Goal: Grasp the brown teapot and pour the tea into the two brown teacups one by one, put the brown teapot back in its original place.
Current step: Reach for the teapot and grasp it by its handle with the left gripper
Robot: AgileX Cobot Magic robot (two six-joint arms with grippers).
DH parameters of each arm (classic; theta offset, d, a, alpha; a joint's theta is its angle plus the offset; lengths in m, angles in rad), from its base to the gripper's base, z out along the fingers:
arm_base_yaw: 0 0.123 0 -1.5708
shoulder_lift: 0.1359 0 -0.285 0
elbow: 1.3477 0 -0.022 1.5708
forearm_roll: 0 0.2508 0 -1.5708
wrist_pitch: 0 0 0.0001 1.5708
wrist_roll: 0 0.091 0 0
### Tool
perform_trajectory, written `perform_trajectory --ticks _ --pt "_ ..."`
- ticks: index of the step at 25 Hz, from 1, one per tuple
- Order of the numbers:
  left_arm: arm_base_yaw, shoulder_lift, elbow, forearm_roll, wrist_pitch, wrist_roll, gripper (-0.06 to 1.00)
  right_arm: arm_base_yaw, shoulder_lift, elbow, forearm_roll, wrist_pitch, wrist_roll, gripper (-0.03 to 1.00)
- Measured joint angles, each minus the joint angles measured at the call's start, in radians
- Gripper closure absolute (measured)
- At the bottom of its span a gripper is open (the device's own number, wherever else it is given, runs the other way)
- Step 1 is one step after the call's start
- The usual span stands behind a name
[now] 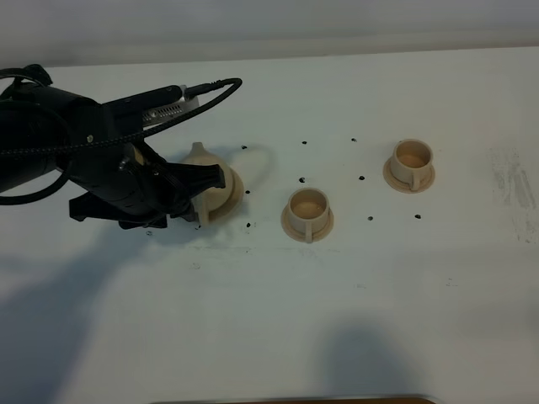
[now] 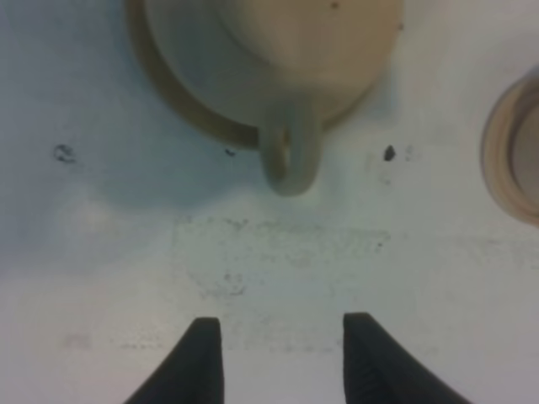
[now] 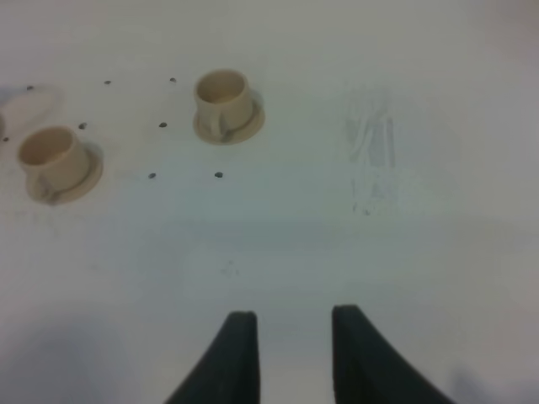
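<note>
Brown teapot [image 2: 303,34] is seen on its saucer [image 2: 181,101] at left, loop handle [image 2: 290,156] aimed straight at the left gripper [image 2: 282,324], jaws parted, still well short of contact. Farther right, past the two brown teacups [image 1: 308,210] [image 1: 412,158], the right gripper [image 3: 290,318] is also parted, and judged much the farther.

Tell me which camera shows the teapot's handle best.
The left wrist view: the loop handle of the brown teapot is close and unobstructed. In the exterior high view it mostly shows, beside the left gripper. The right wrist view misses it.
</note>
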Motion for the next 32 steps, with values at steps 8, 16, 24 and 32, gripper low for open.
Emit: perform_trajectory --ticks 8,16,24,32 --pt "0.020 0.039 -0.011 0.003 -0.043 0.000 0.60 0.000 0.000 0.000 0.000 0.000 -0.002 0.73" --pt "0.022 0.092 -0.070 -0.004 -0.053 0.005 0.60 0.000 0.000 0.000 0.000 0.000 -0.001 0.73" --pt "0.022 0.128 -0.070 -0.010 -0.053 0.025 0.60 0.000 0.000 0.000 0.000 0.000 0.000 0.73" --pt "0.022 0.150 -0.070 -0.013 -0.072 0.025 0.60 0.000 0.000 0.000 0.000 0.000 0.000 0.73"
